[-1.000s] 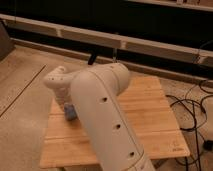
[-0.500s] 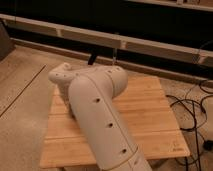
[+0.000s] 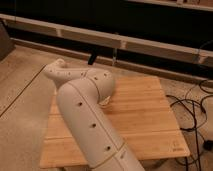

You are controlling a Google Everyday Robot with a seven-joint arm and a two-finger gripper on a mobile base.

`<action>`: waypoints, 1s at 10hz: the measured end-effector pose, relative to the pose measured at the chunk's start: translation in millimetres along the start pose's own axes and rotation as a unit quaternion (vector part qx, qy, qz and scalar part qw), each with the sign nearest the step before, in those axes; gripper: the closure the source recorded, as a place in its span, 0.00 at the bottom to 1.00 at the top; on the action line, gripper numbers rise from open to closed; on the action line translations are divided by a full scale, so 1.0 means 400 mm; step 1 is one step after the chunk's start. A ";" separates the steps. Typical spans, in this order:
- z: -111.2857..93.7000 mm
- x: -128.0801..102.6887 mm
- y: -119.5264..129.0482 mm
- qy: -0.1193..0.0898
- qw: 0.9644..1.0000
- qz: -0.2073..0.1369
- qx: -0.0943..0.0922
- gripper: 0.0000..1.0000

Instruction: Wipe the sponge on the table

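Hanging over the table point(image 3: 145, 115), gripper point(image 3: 104, 101) mostly behind arm point(image 3: 85, 122).

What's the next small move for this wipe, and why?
Probably one short, slow sideways stroke across the table. The arm lies over the table's left half, and the gripper and the sponge are hidden behind it, so contact cannot be checked. A small stroke risks least.

No readable text or labels; claw hidden behind arm point(image 3: 89, 122).
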 end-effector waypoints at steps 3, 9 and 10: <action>0.010 -0.040 0.061 0.007 1.000 -0.029 0.004 1.00; 0.030 -0.133 0.183 -0.030 0.995 -0.092 -0.018 1.00; 0.030 -0.137 0.195 -0.034 0.995 -0.094 -0.022 1.00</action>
